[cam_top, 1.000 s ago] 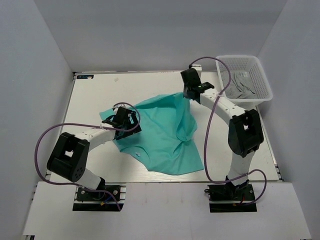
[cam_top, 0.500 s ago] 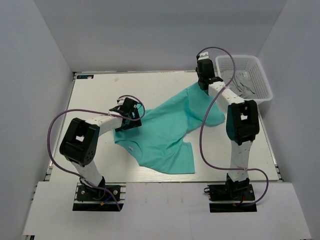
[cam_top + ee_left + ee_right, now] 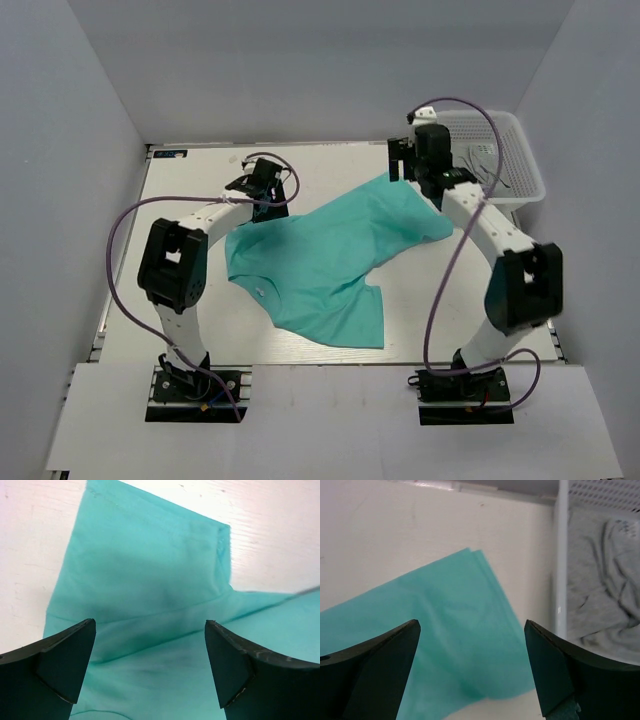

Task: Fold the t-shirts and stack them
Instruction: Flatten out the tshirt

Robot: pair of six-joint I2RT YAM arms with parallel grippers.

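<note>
A turquoise t-shirt [image 3: 330, 260] lies spread on the white table [image 3: 200, 170], partly flattened, with a folded flap near its front right. My left gripper [image 3: 262, 182] hovers over the shirt's far left corner. In the left wrist view it [image 3: 150, 624] is open above the cloth [image 3: 150, 575], where a sleeve edge shows, and holds nothing. My right gripper [image 3: 405, 165] hangs over the shirt's far right corner. Its wrist view shows it [image 3: 471, 623] open and empty above the cloth [image 3: 460, 605].
A white mesh basket [image 3: 530, 175] stands at the far right corner, close to my right gripper, with crumpled grey cloth [image 3: 600, 580] inside. The basket's wall [image 3: 561, 555] runs just right of the shirt's corner. Purple cables loop off both arms.
My right gripper has opened and let go of the shirt's far right edge, which dropped flat on the table. My left gripper stayed open and moved toward the far side, to the shirt's far left corner.
</note>
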